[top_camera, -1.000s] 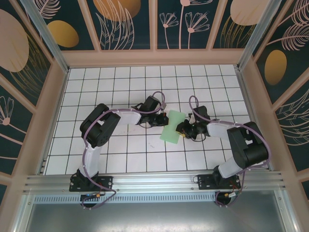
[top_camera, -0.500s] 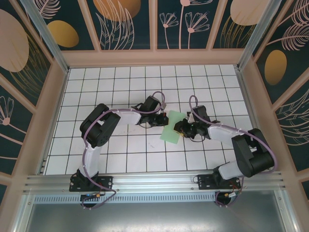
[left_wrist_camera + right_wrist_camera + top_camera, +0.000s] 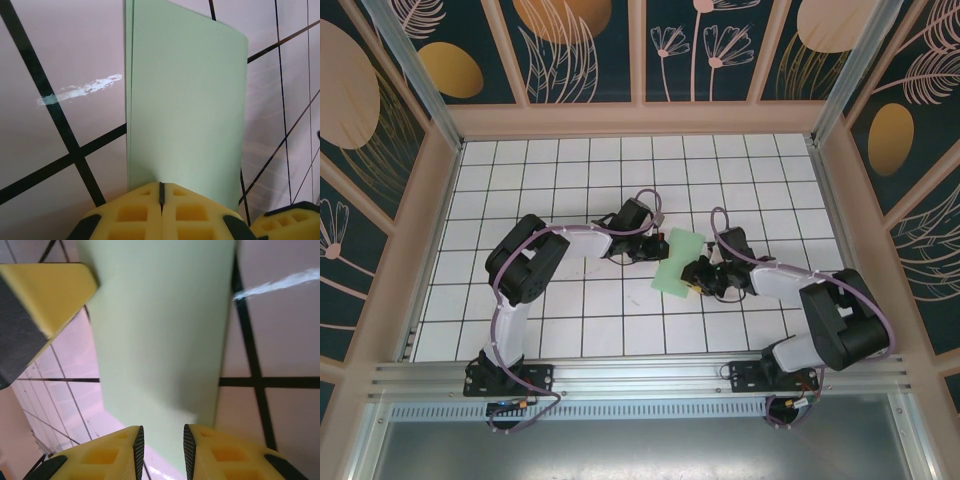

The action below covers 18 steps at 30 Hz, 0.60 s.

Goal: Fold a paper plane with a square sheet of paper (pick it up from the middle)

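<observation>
The square sheet of paper (image 3: 678, 263), pale green, is folded double into an oblong, not a paper plane, and lies flat on the tiles mid-table. My left gripper (image 3: 658, 250) is shut on its left edge; in the left wrist view the yellow fingers (image 3: 140, 210) meet at the gripper (image 3: 161, 186) with the two-layered sheet (image 3: 185, 100) lying beyond them. My right gripper (image 3: 696, 272) is at the sheet's right side. In the right wrist view the gripper (image 3: 162, 437) is open, with the paper (image 3: 160, 330) showing across the gap. I cannot tell if the pads touch it.
White grid tiles (image 3: 570, 180) cover the floor, walled by a wooden frame (image 3: 640, 118). A white scuff (image 3: 82, 90) marks a tile left of the paper. The metal rail (image 3: 640, 375) with both arm bases runs along the near edge.
My right gripper has shifted slightly left and nearer along the paper's right edge, its elbow swinging out. The sheet's top right corner has stayed in place. The left gripper has held still.
</observation>
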{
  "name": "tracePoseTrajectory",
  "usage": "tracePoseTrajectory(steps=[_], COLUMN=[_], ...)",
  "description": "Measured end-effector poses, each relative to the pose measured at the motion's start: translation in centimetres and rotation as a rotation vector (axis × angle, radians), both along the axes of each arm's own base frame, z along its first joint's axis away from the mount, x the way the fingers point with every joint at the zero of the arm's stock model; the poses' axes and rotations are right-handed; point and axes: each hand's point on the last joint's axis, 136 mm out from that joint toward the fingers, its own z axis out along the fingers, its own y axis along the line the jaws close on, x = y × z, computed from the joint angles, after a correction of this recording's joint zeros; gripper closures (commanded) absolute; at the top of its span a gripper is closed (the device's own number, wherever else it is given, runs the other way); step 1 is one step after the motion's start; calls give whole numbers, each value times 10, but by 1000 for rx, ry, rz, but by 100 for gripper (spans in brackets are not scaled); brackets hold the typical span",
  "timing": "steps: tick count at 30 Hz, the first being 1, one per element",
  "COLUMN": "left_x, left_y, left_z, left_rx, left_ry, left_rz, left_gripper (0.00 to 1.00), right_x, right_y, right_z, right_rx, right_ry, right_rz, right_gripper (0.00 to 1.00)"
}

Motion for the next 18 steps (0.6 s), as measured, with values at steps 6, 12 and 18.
tracePoseTrajectory(steps=[6,12,18], left_x=[0,0,0], left_y=[0,0,0], left_z=[0,0,0], left_rx=[0,0,0], left_ry=[0,0,0], left_rz=[0,0,0], left_gripper=[100,100,100], right_x=[-10,-16,-16], right_y=[7,4,4], right_z=[0,-12,-10], right_rx=[3,-15,-16], right_ry=[6,35,29], right_rz=[29,26,26], right_gripper=[69,69,68])
